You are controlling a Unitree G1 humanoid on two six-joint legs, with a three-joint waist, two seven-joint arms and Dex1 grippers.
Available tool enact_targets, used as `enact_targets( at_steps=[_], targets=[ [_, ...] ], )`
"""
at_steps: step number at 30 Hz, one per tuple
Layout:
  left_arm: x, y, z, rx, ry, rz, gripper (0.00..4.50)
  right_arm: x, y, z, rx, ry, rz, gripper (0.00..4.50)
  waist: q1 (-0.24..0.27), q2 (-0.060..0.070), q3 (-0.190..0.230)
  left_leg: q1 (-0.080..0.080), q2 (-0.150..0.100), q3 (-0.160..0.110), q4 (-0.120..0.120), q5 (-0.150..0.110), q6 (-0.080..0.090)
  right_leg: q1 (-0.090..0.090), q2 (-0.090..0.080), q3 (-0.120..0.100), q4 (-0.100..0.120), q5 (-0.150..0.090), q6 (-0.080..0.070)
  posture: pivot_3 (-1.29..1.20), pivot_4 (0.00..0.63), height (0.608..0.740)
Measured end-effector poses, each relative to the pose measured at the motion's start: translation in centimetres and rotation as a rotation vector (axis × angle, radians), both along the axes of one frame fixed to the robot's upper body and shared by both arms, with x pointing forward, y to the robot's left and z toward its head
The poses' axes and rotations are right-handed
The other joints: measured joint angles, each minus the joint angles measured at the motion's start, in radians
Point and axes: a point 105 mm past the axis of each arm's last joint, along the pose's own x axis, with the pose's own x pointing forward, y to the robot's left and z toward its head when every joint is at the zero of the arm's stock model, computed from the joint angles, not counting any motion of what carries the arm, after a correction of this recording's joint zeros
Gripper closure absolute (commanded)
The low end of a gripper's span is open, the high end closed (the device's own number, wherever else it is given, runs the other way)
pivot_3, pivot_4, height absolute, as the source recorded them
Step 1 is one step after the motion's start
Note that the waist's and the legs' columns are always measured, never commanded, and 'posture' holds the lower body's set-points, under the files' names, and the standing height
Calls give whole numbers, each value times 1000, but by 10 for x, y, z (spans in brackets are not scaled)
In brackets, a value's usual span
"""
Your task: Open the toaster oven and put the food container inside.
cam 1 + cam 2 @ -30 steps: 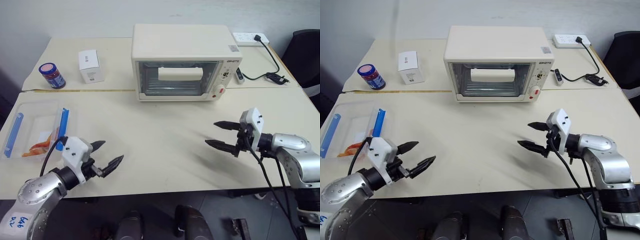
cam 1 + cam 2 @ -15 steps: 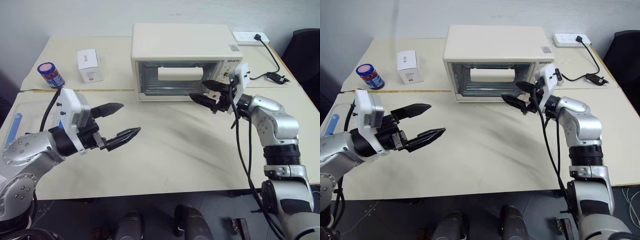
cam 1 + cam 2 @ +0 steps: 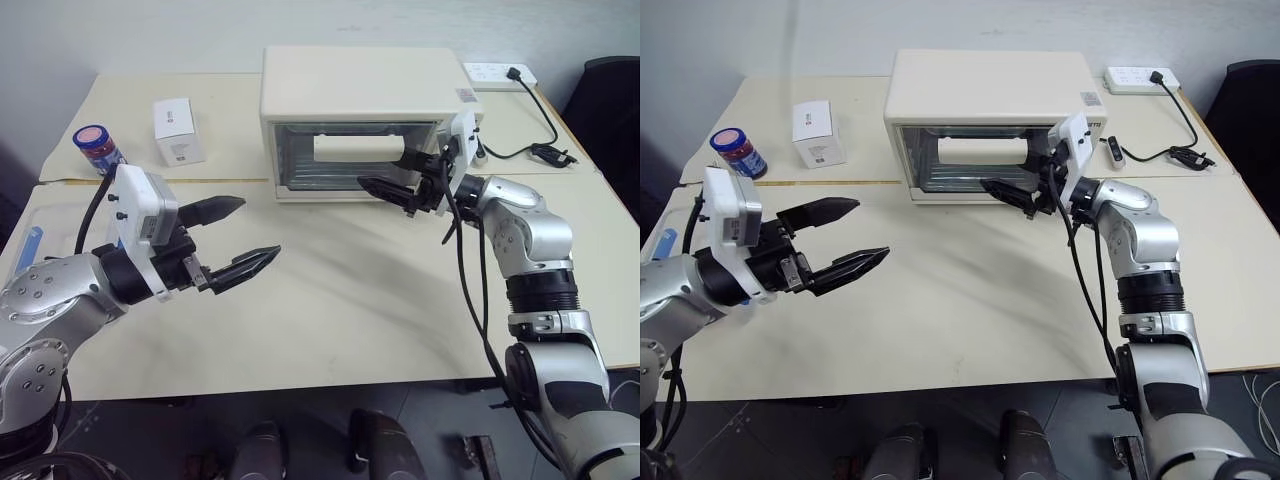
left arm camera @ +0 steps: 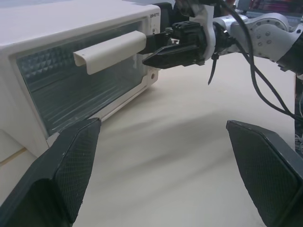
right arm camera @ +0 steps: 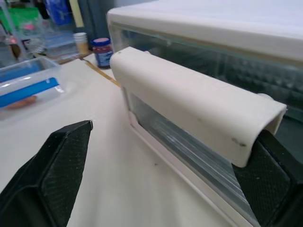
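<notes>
Left eye view: the right gripper, fingers spread, sits at the right end of the closed toaster oven handle, likely lining up to pull the door down. The left gripper hovers spread and empty over the table, and the food container waits at the table's left edge, probably for later

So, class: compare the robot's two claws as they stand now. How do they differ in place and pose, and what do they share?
The right claw is up at the toaster oven, one finger beside the end of its door handle; the left claw hangs over bare table, near nothing. The right claw points toward the robot's left, the left claw toward its right. Shared: both are open, black-fingered and empty.
</notes>
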Motion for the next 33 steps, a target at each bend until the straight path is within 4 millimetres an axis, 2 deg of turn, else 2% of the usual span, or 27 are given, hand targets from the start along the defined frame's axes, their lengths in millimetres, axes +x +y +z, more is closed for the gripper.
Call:
enact_targets(
  at_steps=[2,5,10,12,15,19,26,29,33],
  targets=[
    [7,3,4,-15,-8,23,587,-7,-1,-6,-7,10,28,0,1,0,0,0,0,0,0,0,0,0,0,0,0,0,0,0,150,740],
    [21,6,20,-47,-56,48,1488,-16,-1,-14,-16,19,53,0,0,0,0,0,0,1,0,0,0,0,0,0,0,0,0,0,150,740],
    [55,7,48,-70,-128,92,3028,-26,-1,-27,-23,33,63,0,0,0,0,0,0,2,0,0,-1,-1,1,0,0,0,0,0,150,740],
    [70,4,50,-49,-139,99,3726,-28,0,-32,-20,41,60,0,-1,0,0,0,0,2,-1,0,-1,-1,1,0,0,0,0,0,150,740],
    [91,-2,43,12,-127,100,4422,-31,1,-39,-13,46,55,0,-1,0,0,0,0,3,-1,0,-1,-2,2,1,0,0,0,0,150,740],
    [110,-14,24,125,-101,80,4422,-34,1,-45,-10,52,38,0,1,0,0,0,0,3,-1,0,-1,-2,2,1,0,0,0,0,150,740],
    [121,-35,1,225,-86,4,4422,-46,-3,-60,-23,72,-5,0,5,0,0,-1,0,3,-1,0,-1,-2,2,0,0,0,0,0,150,740],
    [120,-39,-5,261,-93,-19,4422,-55,-14,-71,-76,95,-43,0,6,0,0,-2,0,2,-1,0,-1,-2,2,0,-1,0,0,0,150,740],
    [114,-39,-17,302,-76,-53,4422,-85,-53,-91,-190,165,-117,0,22,0,0,-2,0,2,0,0,0,-1,2,0,-1,0,0,0,150,740]
  ],
)
